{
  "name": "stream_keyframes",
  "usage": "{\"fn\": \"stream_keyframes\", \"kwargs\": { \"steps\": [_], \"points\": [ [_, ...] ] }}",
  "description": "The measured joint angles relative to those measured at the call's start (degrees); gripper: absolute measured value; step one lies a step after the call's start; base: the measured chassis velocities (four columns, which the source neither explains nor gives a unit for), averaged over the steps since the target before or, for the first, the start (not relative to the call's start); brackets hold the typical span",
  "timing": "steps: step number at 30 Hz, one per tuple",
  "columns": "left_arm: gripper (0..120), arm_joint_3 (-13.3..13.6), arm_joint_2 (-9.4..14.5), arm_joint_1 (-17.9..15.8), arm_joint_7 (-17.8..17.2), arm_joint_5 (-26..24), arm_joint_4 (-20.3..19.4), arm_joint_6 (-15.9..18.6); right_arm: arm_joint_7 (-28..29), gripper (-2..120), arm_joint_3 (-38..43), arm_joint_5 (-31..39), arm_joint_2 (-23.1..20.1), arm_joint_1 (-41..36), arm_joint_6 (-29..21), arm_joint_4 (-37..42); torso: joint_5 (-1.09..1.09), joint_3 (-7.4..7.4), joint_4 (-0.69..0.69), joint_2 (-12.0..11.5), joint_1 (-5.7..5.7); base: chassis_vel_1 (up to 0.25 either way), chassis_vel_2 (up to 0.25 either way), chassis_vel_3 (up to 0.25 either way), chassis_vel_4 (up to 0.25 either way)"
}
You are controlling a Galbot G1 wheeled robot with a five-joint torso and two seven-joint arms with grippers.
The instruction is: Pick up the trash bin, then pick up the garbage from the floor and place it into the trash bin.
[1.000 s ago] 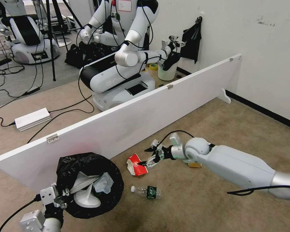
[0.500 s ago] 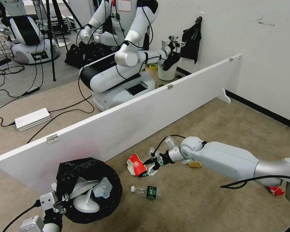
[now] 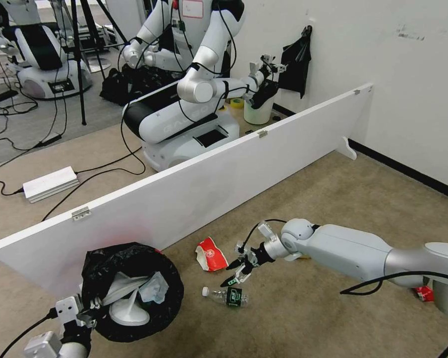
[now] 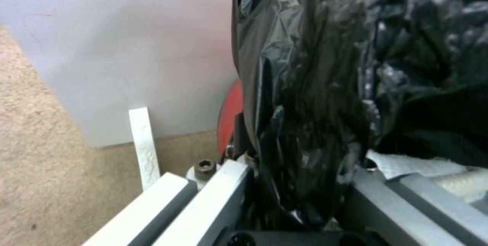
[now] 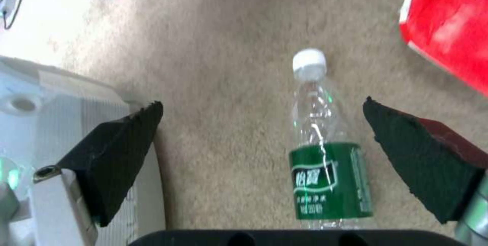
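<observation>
The trash bin (image 3: 129,291), red with a crinkly black liner, hangs at lower left, tilted toward me. White slippers and a light blue cloth lie inside. My left gripper (image 3: 77,315) is shut on its near rim; the left wrist view shows the black bag (image 4: 325,86) and red wall (image 4: 230,116) pinched in the left gripper (image 4: 300,200). My right gripper (image 3: 236,271) is open just above a green-labelled clear bottle (image 3: 226,296) lying on the carpet. The bottle (image 5: 325,162) lies between the black pads (image 5: 117,154) of the right gripper (image 5: 262,103). A red-white paper cup (image 3: 210,254) lies beside it.
A long white board (image 3: 209,174) stands on edge right behind the litter and bin. A red can (image 3: 424,293) lies by my right arm. Beyond the board are another robot (image 3: 184,99), a white bin (image 3: 258,112), cables and a white box (image 3: 50,183).
My right gripper has left the paper cup and swung down and nearer, over the bottle, still open. The bin in my left gripper has shifted slightly left and lower.
</observation>
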Motion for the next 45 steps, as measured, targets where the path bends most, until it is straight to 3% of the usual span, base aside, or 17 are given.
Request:
{"fn": "stream_keyframes", "kwargs": {
  "steps": [8,20,45],
  "points": [
    [0,-0.43,0.50,-1.13,0.51,-1.06,0.97,0.04,-1.84,100,-1.90,-1.96,2.58,-0.91,0.49,-4.84,0.00,0.00,0.00,0.00,0.00,0.000,0.000,0.000,0.000],
    [0,-2.31,0.73,-2.05,2.11,-2.86,3.38,0.01,-5.32,100,-5.40,-5.32,11.92,-2.15,2.38,-17.48,-0.01,0.00,0.00,0.00,0.00,0.000,0.000,0.000,0.000],
    [0,-3.96,0.50,-2.96,3.44,-3.35,5.62,-0.28,-6.30,100,-4.63,-8.84,16.82,-5.18,3.78,-27.10,-0.04,-0.03,-0.02,0.01,-0.01,0.000,0.000,0.000,0.000]
  ]
}}
